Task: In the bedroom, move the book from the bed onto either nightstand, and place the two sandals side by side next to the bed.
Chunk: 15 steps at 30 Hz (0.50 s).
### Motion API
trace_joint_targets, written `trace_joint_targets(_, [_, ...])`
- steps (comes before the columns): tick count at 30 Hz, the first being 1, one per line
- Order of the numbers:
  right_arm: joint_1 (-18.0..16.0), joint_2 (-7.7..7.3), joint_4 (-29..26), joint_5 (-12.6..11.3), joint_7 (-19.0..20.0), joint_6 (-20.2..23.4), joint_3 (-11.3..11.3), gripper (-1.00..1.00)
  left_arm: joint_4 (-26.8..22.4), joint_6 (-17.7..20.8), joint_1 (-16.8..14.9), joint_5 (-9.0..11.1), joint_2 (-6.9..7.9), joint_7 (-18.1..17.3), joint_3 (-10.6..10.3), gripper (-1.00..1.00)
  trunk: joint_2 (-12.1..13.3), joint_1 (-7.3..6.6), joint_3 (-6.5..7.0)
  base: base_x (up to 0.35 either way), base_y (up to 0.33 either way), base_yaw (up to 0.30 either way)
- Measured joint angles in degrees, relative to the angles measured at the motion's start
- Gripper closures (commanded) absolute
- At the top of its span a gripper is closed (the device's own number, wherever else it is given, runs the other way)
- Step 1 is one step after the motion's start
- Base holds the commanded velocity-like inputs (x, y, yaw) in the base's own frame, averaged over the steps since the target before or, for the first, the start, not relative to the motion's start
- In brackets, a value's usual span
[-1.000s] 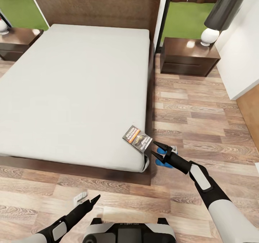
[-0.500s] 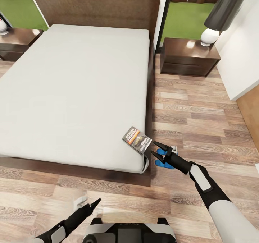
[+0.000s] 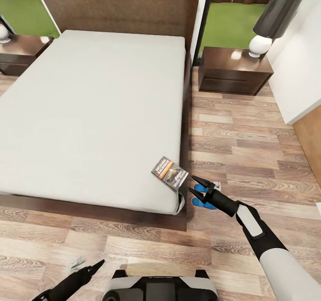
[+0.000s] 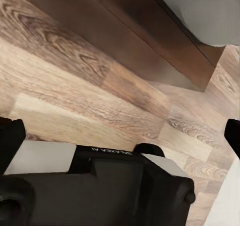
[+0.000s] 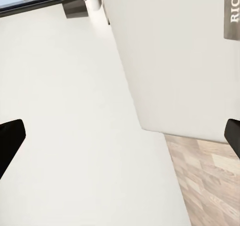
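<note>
- Book (image 3: 170, 172) lies flat on the bed (image 3: 89, 109), at the near right corner, partly over the edge; cover text too small to read in the head view.
- Right wrist view: the book (image 5: 175, 55) looms close, letters "RICH" legible at its edge.
- Right gripper (image 3: 195, 188) sits just beside the book, jaws wide, holding nothing.
- Blue sandal (image 3: 206, 197) on the floor (image 3: 249, 149) under that gripper (partly hidden).
- Left gripper (image 3: 96, 265) is low over the floor; jaw state: cannot tell.
- Nightstand (image 3: 234, 71) with lamp (image 3: 273, 20) at the bed's far right.

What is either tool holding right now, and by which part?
Nothing. The right tool is open, just short of the book at the bed's corner. The left tool hangs low over the floor, gripping nothing.
</note>
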Motion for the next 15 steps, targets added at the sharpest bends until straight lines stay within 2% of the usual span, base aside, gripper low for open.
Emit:
trace_joint_targets(2, [0.0,-0.02,0.0,0.0,0.0,0.0,0.0,-1.0,0.0,0.0,0.3,5.0,0.42,-0.1,0.3,-1.0,0.0,0.0,0.0,0.0,0.0,0.0])
trace_joint_targets(5, [0.0,-0.15,0.0,0.0,0.0,0.0,-0.1,-1.0,0.0,-0.1,0.5,8.7,0.58,0.0,0.3,-1.0,0.0,0.0,0.0,0.0,0.0,0.0])
trace_joint_targets(9, [0.0,-0.33,0.0,0.0,0.0,0.0,-0.1,-1.0,0.0,-0.2,0.6,10.1,0.62,0.3,0.2,-1.0,-0.4,0.22,-0.17,0.0,0.0,0.0])
trace_joint_targets(15, [0.0,-0.38,0.0,0.0,0.0,0.0,-0.1,-1.0,0.0,-0.2,0.6,10.4,0.63,0.3,0.2,-1.0,-2.8,1.53,-1.25,0.0,0.0,0.0])
